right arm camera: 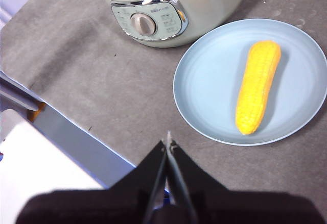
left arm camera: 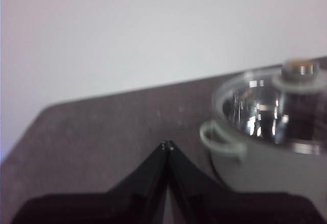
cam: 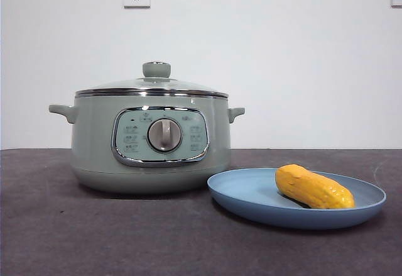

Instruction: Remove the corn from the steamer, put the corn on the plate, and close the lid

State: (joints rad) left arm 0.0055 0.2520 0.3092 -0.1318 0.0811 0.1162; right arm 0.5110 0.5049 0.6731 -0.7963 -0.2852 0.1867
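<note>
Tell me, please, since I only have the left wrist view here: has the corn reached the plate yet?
Observer: Yes, the corn lies on the plate, beside the steamer.
Operator: Thank you. Is the right pincer holding anything?
Observer: No, the right pincer is shut on nothing, above the table near the plate.
Operator: Does the lid sit level?
Observer: From the front, the lid sits level on the steamer's rim.

Bare dark table [cam: 94, 238] lies open in front of the lidded steamer [cam: 151, 144] and to its outer side, while the plate [cam: 251, 194] with corn [cam: 314, 188] sits just beside it.
</note>
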